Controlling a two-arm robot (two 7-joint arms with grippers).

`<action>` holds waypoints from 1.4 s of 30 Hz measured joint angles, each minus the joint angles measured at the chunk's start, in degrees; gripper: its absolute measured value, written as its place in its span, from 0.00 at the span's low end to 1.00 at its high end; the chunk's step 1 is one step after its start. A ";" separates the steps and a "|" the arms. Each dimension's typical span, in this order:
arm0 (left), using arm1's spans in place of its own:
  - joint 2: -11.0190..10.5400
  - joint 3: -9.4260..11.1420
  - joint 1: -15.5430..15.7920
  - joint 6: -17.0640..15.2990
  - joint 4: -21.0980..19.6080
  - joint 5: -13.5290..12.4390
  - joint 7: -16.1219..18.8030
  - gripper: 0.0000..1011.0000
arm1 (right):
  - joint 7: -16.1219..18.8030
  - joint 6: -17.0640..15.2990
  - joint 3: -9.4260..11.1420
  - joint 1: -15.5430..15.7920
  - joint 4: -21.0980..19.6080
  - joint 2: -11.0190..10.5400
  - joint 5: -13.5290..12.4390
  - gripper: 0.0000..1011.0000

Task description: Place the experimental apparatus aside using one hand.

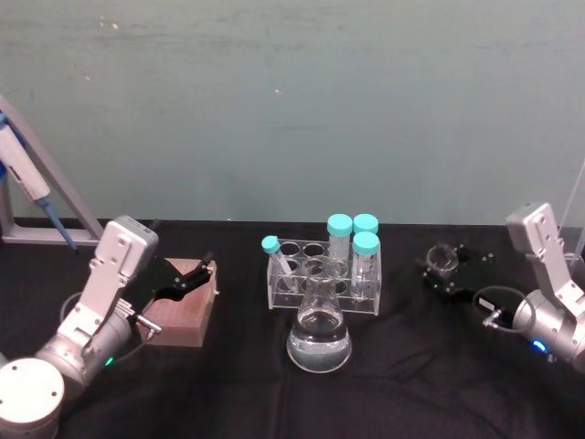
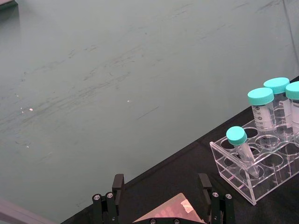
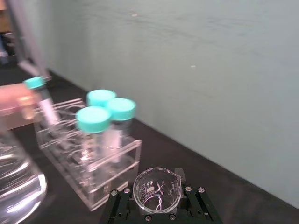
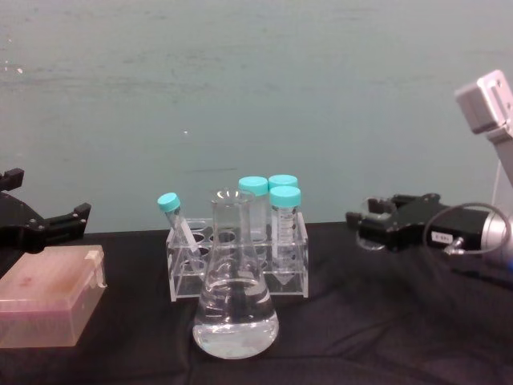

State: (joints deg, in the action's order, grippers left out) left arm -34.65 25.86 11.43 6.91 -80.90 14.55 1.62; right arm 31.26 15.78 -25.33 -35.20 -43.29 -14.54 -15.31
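Two arms are at the black bench [image 1: 411,375], one on each side. The right claw [image 1: 445,268] is at the right part of the bench, well apart from the other labware, and it is closed around a small glass beaker [image 3: 156,190]. The beaker stands upright between the black fingers [image 3: 117,205] with its mouth up. Its bottom is clear of the bench.

At the middle of the bench stands a clear tube rack [image 1: 283,294]. Three big tubes with teal caps [image 1: 365,261] stand upright at its right end, and one thin tube [image 1: 277,259] with the same kind of cap leans at its left end. Just in front of the rack is a conical flask [image 1: 320,340], upright, with clear liquid in its lower part.

The left claw [image 1: 203,273] is at the left side, over the far end of a brownish box [image 1: 183,315] that lies on the bench. Its fingers [image 2: 117,185] are spread wide and hold nothing; a corner of the box shows between them.
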 joint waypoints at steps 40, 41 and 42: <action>0.00 0.00 0.00 0.00 0.00 0.00 0.00 0.99 | -22.99 -6.96 9.62 0.93 1.19 5.64 6.36 0.46; 0.00 0.00 0.00 0.00 0.00 0.00 0.00 0.99 | -23.28 -7.00 9.76 0.93 1.26 5.72 6.50 0.46; 0.00 0.00 0.00 0.00 0.00 0.00 0.00 0.99 | -23.80 -7.06 10.02 0.93 1.40 5.89 6.76 0.46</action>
State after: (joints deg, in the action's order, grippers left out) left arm -34.65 25.86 11.43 6.91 -80.90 14.55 1.62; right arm 7.45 8.72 -15.31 -34.27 -41.89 -8.65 -8.55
